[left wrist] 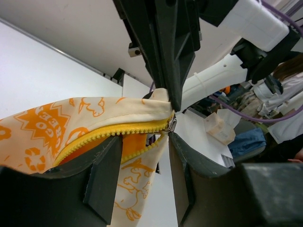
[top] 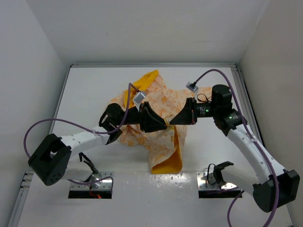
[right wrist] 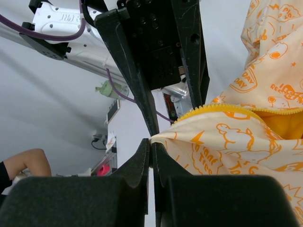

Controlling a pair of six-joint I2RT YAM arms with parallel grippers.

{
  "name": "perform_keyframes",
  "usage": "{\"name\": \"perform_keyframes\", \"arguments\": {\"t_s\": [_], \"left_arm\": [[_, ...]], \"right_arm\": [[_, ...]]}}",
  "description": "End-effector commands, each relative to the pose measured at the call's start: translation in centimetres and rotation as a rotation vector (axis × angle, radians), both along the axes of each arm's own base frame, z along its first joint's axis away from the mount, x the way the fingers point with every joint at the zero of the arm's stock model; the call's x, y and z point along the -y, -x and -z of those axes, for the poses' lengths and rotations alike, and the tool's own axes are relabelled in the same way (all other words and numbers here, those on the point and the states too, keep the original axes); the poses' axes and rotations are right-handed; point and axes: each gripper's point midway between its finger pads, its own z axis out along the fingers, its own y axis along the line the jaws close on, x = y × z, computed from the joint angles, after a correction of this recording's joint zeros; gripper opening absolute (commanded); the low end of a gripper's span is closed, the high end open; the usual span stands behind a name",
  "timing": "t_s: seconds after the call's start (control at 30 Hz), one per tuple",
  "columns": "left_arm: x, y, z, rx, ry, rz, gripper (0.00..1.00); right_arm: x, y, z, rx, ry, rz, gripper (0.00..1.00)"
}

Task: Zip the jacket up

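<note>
White table (top: pixel 94 90); cream orange-printed jacket (top: pixel 161 137), yellow zipper (left wrist: pixel 118 134)

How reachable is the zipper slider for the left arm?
Probably yes: the slider lies uncovered beside the open left tool, though the right tool, pinching the jacket edge, crowds it.

The jacket (top: pixel 161 142) is soft matt cloth with plastic-looking zipper teeth (left wrist: pixel 109 135) and a shiny metal slider (left wrist: pixel 171 124); the desk (top: pixel 94 94) is smooth matt white.

White table (top: pixel 94 85) with the cream-and-orange jacket (top: pixel 163 142) heaped near its middle.
</note>
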Motion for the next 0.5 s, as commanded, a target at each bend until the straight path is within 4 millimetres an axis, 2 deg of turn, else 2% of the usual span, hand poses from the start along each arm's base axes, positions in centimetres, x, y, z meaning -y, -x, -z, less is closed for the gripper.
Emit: {"name": "perform_keyframes", "arguments": {"t_s": [0.0,0.17,0.47], "left_arm": [[0.1,1.0,-3.4,0.083,0.104,0.039,0.49],[0.4,2.8,-4.5,0.071,0.133,0.107,0.47],[0.5,3.2,-4.5,0.062,0.135,0.119,0.45]], "right_arm": [[-0.3,0.2,-1.4,0.059,-0.027,-0.034,0.0],[-0.3,0.0,-0.7,0.049,-0.014,-0.022,0.0],[-0.4,-0.6,-1.1,0.047,-0.024,-0.005,0.0]]}}
